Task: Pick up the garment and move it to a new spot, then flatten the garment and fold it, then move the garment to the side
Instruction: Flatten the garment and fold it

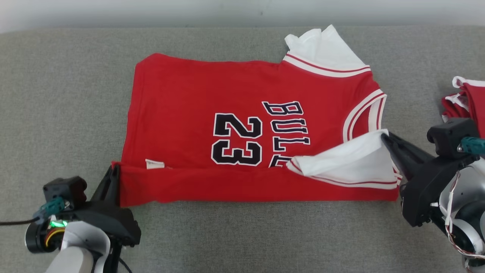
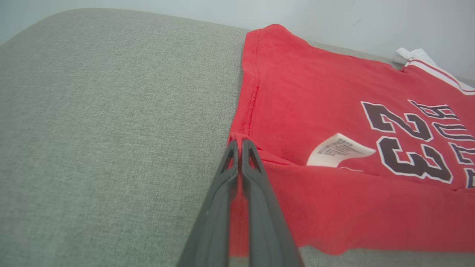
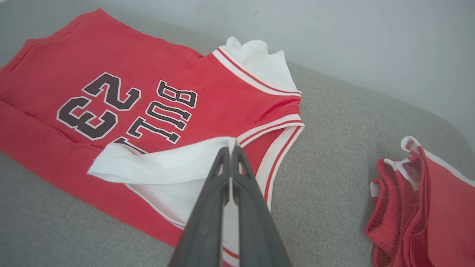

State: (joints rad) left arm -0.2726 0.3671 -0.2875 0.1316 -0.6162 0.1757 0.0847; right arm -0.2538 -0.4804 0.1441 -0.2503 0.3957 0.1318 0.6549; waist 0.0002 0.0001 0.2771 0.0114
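Observation:
The garment (image 1: 197,94) is a red jersey with white sleeves and a black "23", lying flat across the grey cushion, its near long edge turned up and over. My left gripper (image 1: 115,168) is shut on the folded red hem corner at the garment's left end; in the left wrist view the left gripper (image 2: 239,144) pinches that red edge of the garment (image 2: 315,104). My right gripper (image 1: 384,135) is shut on the white sleeve (image 1: 348,159) at the right end. In the right wrist view the right gripper (image 3: 230,150) pinches the tip of the white sleeve (image 3: 159,165).
A second red and white garment (image 1: 468,100) lies bunched at the right edge, behind my right wrist, and the bunched garment (image 3: 419,207) sits low right in the right wrist view. The grey cushion (image 1: 68,94) runs to a pale wall at the back.

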